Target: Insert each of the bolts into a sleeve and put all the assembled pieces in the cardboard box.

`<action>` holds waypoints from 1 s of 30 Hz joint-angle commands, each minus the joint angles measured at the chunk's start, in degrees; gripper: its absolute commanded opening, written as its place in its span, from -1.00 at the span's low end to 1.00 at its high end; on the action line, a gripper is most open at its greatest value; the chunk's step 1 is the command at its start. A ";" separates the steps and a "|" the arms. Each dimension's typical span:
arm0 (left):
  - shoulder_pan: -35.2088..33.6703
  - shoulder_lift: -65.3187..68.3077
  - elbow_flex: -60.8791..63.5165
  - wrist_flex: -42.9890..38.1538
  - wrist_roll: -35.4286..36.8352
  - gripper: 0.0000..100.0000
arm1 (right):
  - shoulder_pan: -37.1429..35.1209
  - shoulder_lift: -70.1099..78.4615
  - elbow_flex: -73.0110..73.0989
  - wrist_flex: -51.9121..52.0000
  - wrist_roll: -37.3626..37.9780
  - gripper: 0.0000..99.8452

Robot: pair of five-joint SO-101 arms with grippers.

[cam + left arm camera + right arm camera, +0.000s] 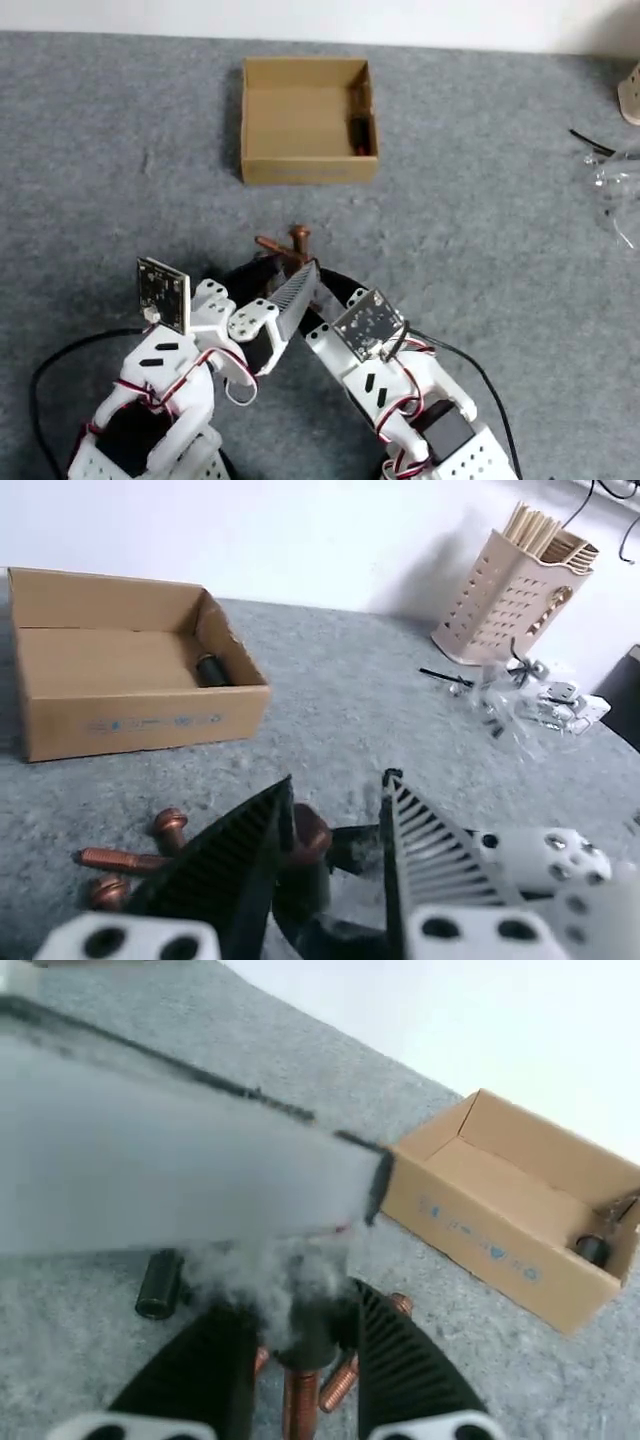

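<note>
The cardboard box [300, 160] stands at the far middle of the grey carpet, with one dark assembled piece [362, 133] against its right wall. Several loose copper bolts [287, 243] lie just in front of both arms. My right gripper [305, 1320] is shut on a black sleeve [312, 1338], and a copper bolt shaft [299, 1407] sticks out of the sleeve. My left gripper [337, 780] stands open around that piece, with the bolt head [310, 835] close to one finger. Another black sleeve [158, 1283] lies on the carpet nearby.
A beige slotted holder with sticks [510, 590] and clear bags of small hardware [525, 695] sit far off to the right, with thin black wires [595, 145] beside them. Open carpet lies between the arms and the box.
</note>
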 commanded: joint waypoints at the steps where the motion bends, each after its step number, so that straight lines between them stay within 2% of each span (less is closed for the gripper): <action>1: 2.33 -0.04 -1.71 0.09 0.18 -0.71 | 0.75 -0.84 -1.01 -0.66 0.53 -0.99; 5: -2.24 -0.13 -1.98 -0.09 0.00 -0.71 | 0.84 -0.84 -1.01 -0.66 0.53 -0.99; 11: -21.85 -0.04 -0.13 -1.85 0.26 -0.71 | 2.86 -0.84 -1.19 -0.66 0.53 -0.99; 14: -27.47 -0.04 2.51 -6.15 0.35 -0.71 | 2.95 -0.84 -1.10 -0.75 0.53 -0.99; 17: -28.97 -0.04 6.73 -12.13 0.35 -0.75 | 2.95 -0.84 -1.01 -0.75 0.53 -0.99; 20: -28.97 -0.04 10.95 -18.73 0.00 -0.97 | 2.95 -0.84 -0.92 -0.75 0.53 -0.99; 22: -28.97 -0.04 12.70 -21.80 0.00 -0.97 | 2.95 -0.84 -0.92 -0.75 0.53 -0.99; 26: -28.97 -0.04 13.67 -22.33 0.00 -0.99 | 4.18 -0.84 -0.04 -0.84 0.53 -0.99; 30: -28.97 0.40 13.76 -22.24 -0.18 -0.99 | 6.64 -0.84 2.33 -5.14 0.18 -0.99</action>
